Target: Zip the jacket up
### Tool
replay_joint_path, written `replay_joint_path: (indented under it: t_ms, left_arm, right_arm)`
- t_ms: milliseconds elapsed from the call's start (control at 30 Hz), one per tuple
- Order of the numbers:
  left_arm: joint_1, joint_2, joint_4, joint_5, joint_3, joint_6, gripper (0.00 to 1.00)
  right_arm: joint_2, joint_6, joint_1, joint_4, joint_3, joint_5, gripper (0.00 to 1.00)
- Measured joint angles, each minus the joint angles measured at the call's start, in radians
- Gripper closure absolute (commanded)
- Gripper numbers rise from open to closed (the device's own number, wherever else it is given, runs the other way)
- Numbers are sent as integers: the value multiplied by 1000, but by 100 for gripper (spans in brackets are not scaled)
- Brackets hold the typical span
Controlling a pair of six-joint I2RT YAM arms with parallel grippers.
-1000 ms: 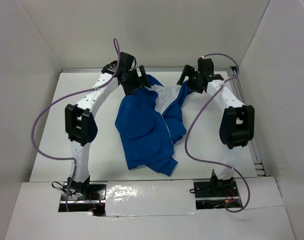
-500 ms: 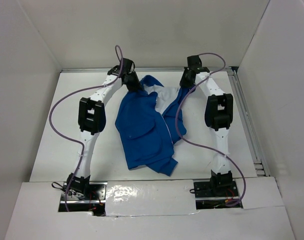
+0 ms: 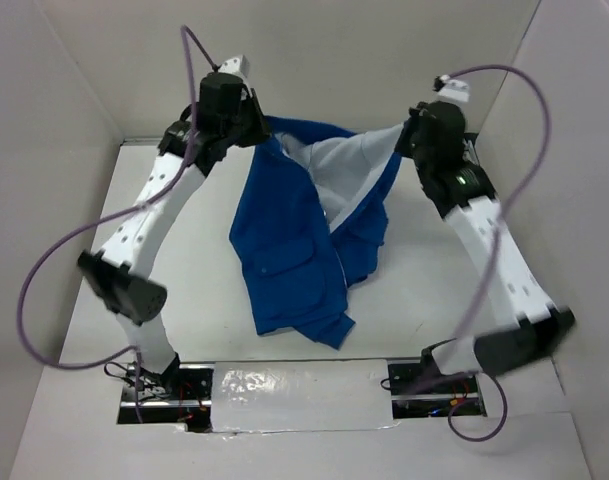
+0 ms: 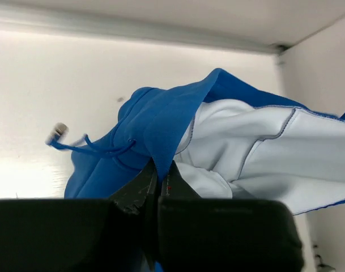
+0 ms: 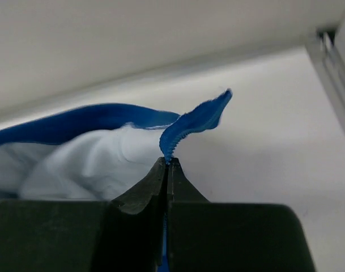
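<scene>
While clamping the top edge of the jacket [image 3: 284, 240] in the left gripper [image 4: 159, 167] and right gripper [image 5: 167, 161], both pinched tight on fabric: holding it spread above the far end of the table [image 3: 409, 275], hem resting there. Probably needing next: laying flat, aligning front edges.

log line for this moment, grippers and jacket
left gripper: shut on jacket | right gripper: shut on jacket | jacket: top held up, hem on table, unzipped

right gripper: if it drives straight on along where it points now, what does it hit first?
The right gripper is shut on the jacket edge, so that flap comes first; beyond it, probably the back wall, though depth is unclear.
</scene>
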Motion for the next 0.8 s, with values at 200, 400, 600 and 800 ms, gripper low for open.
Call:
replay_joint_path:
  t_ms: [200, 400, 600, 800]
  left_arm:
    - [-272, -374, -21, -128, 1, 92, 100]
    - [-323, -676, 2, 42, -21, 122, 100]
    - [-324, -745, 52, 192, 98, 123, 100]
    - [-325, -687, 94, 159, 108, 144, 100]
  right_arm:
    - [-552, -127, 169, 77, -89, 59, 100]
    - [-775, -222, 252, 40, 93, 18, 100]
    - [-711, -242, 224, -27, 378, -133, 100]
    - [-598, -234, 196, -30, 374, -182, 100]
